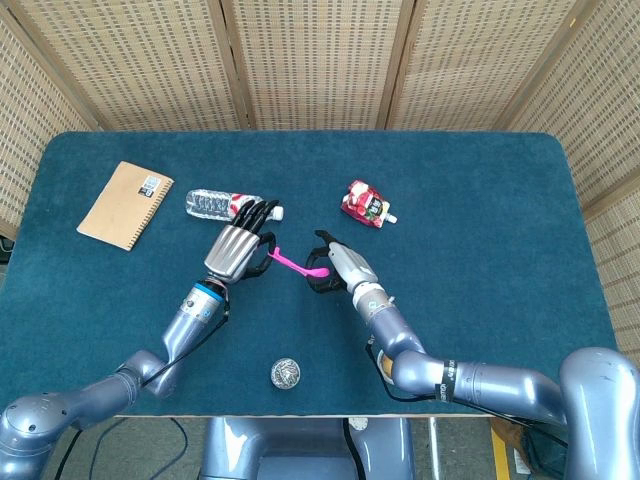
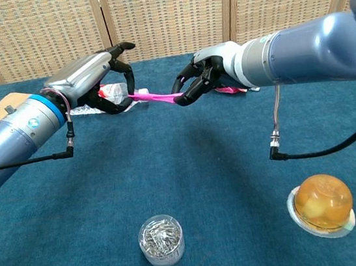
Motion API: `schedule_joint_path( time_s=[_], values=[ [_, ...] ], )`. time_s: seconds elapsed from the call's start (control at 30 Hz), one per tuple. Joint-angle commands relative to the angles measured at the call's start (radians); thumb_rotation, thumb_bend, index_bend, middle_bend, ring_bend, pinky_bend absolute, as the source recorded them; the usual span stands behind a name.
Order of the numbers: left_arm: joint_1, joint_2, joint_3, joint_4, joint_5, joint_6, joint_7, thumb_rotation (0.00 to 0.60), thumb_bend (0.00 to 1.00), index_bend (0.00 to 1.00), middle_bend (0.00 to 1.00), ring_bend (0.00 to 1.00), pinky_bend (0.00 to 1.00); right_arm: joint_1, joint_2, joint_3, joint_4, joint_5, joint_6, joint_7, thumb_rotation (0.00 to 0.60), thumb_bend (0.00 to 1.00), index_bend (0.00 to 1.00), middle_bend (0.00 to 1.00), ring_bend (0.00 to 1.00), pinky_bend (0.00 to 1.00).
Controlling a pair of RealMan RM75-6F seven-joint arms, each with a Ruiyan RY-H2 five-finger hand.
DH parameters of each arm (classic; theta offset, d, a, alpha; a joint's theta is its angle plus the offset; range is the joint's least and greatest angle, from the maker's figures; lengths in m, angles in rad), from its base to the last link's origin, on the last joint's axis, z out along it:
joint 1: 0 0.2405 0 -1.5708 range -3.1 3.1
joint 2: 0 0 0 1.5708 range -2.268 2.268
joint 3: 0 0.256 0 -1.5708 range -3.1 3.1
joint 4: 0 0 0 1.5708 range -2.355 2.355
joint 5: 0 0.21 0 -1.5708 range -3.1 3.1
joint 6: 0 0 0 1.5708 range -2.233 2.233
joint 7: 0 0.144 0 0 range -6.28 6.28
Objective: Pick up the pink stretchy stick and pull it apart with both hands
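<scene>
The pink stretchy stick [image 1: 291,263] [image 2: 151,97] hangs above the table, drawn out into a thin strand between my two hands. My left hand [image 1: 236,252] [image 2: 96,81] grips its left end, fingers curled round it. The right end is pinched in the fingertips of my right hand [image 1: 338,268] [image 2: 205,77]. In the chest view the strand slopes slightly down toward the right hand. Both ends of the stick are hidden inside the fingers.
A water bottle [image 1: 222,203] lies just behind my left hand, a tan notebook [image 1: 126,204] at the far left. A red pouch [image 1: 364,203] lies behind the right hand. A jar of clips [image 2: 161,240] and an orange jelly cup [image 2: 323,204] stand near the front edge.
</scene>
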Motion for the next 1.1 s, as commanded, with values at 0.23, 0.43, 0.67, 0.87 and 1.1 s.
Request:
schedule_joint_path(
  time_s=[0.23, 0.43, 0.67, 0.87, 1.1],
  values=[
    [0.018, 0.044, 0.002, 0.013, -0.009, 0.005, 0.001, 0.6, 0.55, 0.85, 0.0, 0.0, 0.0, -0.013, 0.03, -0.002, -0.023, 0.0, 0.011, 0.006, 0.6, 0.61, 0.7, 0.1, 0.0, 0.0],
    [0.037, 0.079, 0.006, 0.029, -0.015, 0.009, -0.003, 0.6, 0.55, 0.85, 0.0, 0.0, 0.0, -0.026, 0.055, -0.005, -0.037, -0.003, 0.022, 0.01, 0.6, 0.61, 0.7, 0.1, 0.0, 0.0],
    [0.065, 0.126, 0.016, 0.063, -0.02, 0.015, -0.013, 0.6, 0.55, 0.85, 0.0, 0.0, 0.0, -0.041, 0.086, -0.008, -0.046, -0.005, 0.028, 0.015, 0.6, 0.61, 0.7, 0.1, 0.0, 0.0],
    [0.092, 0.176, 0.018, 0.106, -0.031, 0.018, -0.039, 0.6, 0.55, 0.85, 0.0, 0.0, 0.0, -0.058, 0.119, -0.014, -0.053, -0.01, 0.028, 0.02, 0.6, 0.61, 0.7, 0.1, 0.0, 0.0],
    [0.111, 0.236, 0.012, 0.142, -0.04, 0.027, -0.053, 0.6, 0.55, 0.85, 0.0, 0.0, 0.0, -0.084, 0.159, -0.022, -0.061, -0.018, 0.034, 0.027, 0.6, 0.61, 0.71, 0.1, 0.0, 0.0]
  ],
)
